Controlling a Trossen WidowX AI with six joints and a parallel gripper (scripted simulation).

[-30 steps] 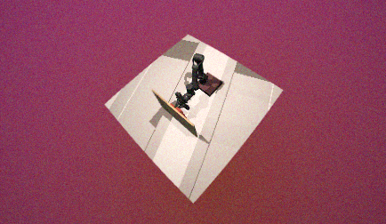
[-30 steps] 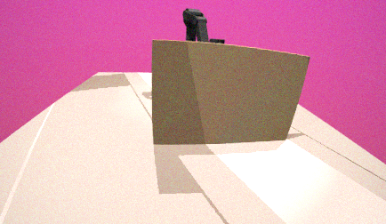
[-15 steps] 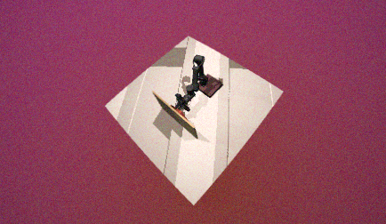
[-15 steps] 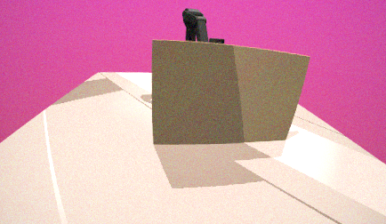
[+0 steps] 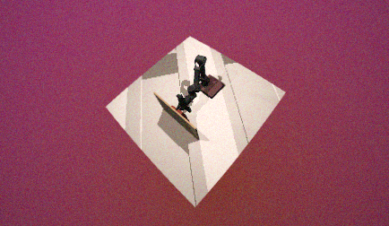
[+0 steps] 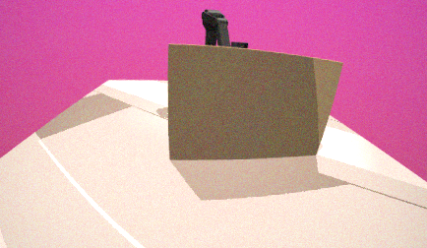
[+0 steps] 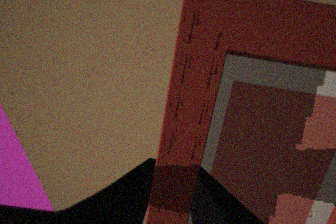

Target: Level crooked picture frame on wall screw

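The picture frame (image 7: 190, 100) is red-brown with dark dashes on its side bar, a grey inner border and a reddish and white picture. In the wrist view its left bar leans and its top bar slopes down to the right; true level cannot be told. My gripper (image 7: 173, 169) is shut on that left side bar, one black finger on each side. In the top view the gripper (image 5: 177, 108) is small at the front of the wall panel. The screw and notched strip are hidden. The exterior view shows only the back of the wall panel (image 6: 241, 103), which hides frame and gripper.
The tan wall panel also shows in the wrist view (image 7: 90, 75), behind and left of the frame. The arm (image 5: 197, 73) stands on a dark red base plate (image 5: 214, 88) in front of the panel. Shadows fall across the pale floor.
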